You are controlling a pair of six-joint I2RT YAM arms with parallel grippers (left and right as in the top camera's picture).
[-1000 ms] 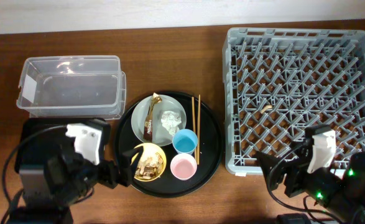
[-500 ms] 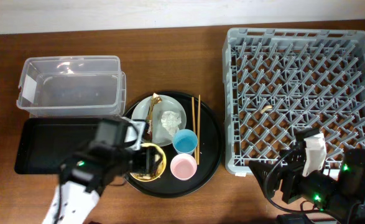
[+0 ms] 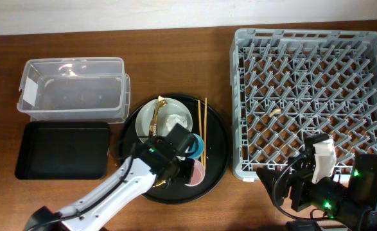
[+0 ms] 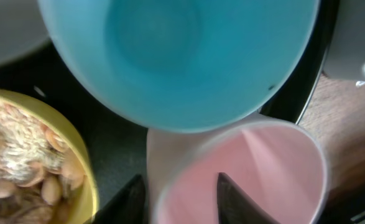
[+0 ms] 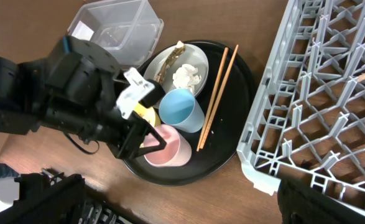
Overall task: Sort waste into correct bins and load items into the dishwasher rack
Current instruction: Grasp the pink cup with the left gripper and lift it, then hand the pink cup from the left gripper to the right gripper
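My left gripper point(image 4: 181, 186) is down at the pink cup point(image 4: 263, 168) on the round black tray point(image 3: 217, 154). One finger is outside the cup's wall and one inside, with a gap still showing, and it is closing. The light blue cup point(image 4: 176, 56) stands just behind it, and the yellow bowl point(image 4: 27, 162) of food scraps is to its left. The plate point(image 3: 172, 115) holds the white tissue point(image 3: 173, 120) and the brown-gold wrapper point(image 3: 156, 119). The chopsticks point(image 3: 203, 125) lie beside it. My right gripper point(image 5: 182, 211) hangs wide open and empty off the rack's near left corner.
The grey dishwasher rack point(image 3: 313, 90) fills the right side. The clear tub point(image 3: 72, 90) sits at back left, with the shallow black tray point(image 3: 63, 151) in front of it. My left arm crosses the near rim of the round tray and hides the bowl from above.
My left arm swung right from above the shallow black tray to the round tray. Its jaws narrowed around the pink cup's wall. The right arm barely shifted.
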